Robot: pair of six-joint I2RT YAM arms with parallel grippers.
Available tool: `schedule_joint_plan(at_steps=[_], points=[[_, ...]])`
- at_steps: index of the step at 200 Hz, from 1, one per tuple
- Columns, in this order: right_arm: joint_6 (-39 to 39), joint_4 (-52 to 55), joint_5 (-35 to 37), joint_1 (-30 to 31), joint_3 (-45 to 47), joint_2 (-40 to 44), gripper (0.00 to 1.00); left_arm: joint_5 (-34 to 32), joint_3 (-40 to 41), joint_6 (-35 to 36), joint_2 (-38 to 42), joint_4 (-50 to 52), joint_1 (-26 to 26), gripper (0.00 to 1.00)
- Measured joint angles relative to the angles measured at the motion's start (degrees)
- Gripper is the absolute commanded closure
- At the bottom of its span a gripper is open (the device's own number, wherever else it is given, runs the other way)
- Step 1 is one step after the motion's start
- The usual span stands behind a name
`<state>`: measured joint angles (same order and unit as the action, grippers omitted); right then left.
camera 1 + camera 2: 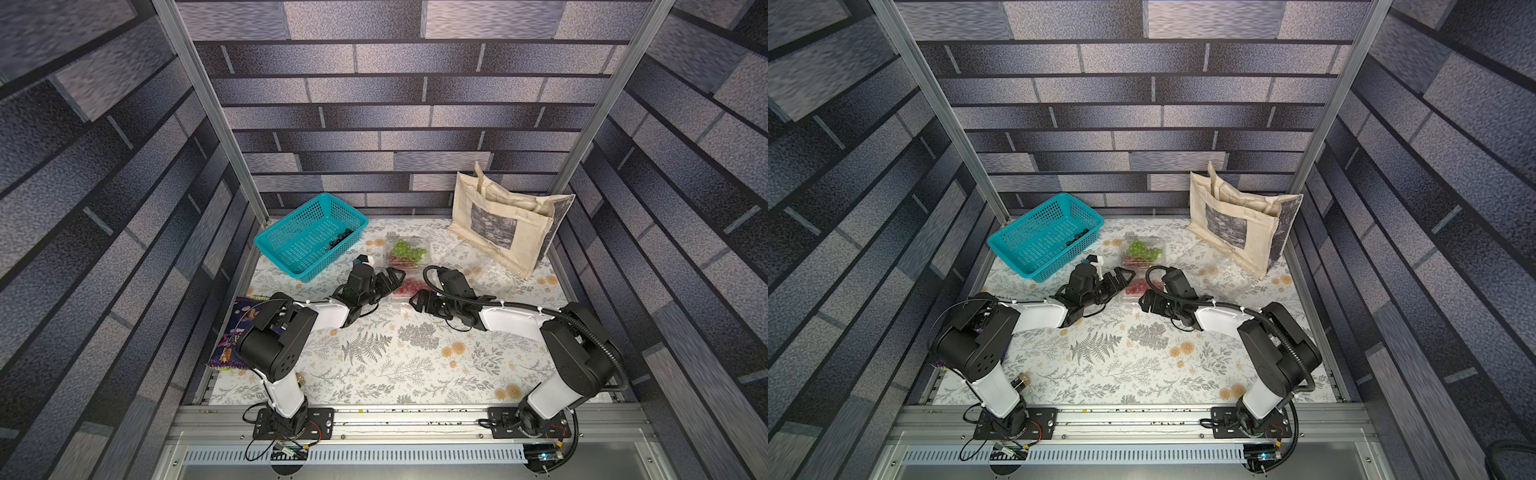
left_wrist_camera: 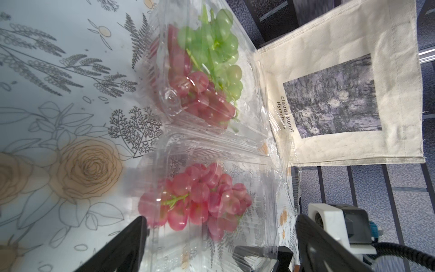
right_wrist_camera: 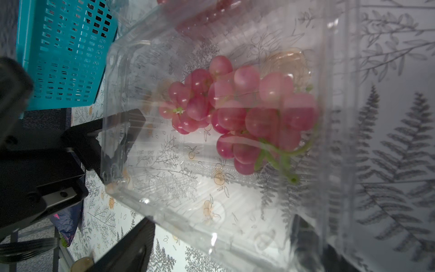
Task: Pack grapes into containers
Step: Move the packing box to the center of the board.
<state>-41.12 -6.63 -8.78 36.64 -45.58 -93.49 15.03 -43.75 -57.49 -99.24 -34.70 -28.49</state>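
Clear plastic forms three clamshell containers on the floral worktop (image 1: 374, 374). The far container (image 1: 420, 241), toward 12 o'clock, holds two bunches: the green bunch (image 1: 409, 249) and the first red bunch (image 1: 401, 262). The near container (image 1: 399, 297), just toward 6 o'clock from it, holds the second red bunch (image 1: 411, 286). The third container (image 1: 494, 270) looks empty at 2 o'clock, beside one Monet tote bag (image 1: 498, 224). The black bunch (image 1: 341, 238) sits in one teal basket (image 1: 266, 245) at 10 o'clock. The left gripper (image 1: 390, 286), at the near container's 9 o'clock, and the right gripper (image 1: 417, 300), at its 3 o'clock, both stand wide apart around its ends. Whether they touch it I cannot tell.
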Motion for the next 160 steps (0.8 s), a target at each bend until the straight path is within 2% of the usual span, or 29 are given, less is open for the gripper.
schedule_joint_plan(at_steps=[160], points=[[-0.31, 0.98, 0.57, -1.25, -6.75, -5.99, 0.1, 2.4, -4.48, 0.02, -3.52, 0.46, 3.1, 0.0]])
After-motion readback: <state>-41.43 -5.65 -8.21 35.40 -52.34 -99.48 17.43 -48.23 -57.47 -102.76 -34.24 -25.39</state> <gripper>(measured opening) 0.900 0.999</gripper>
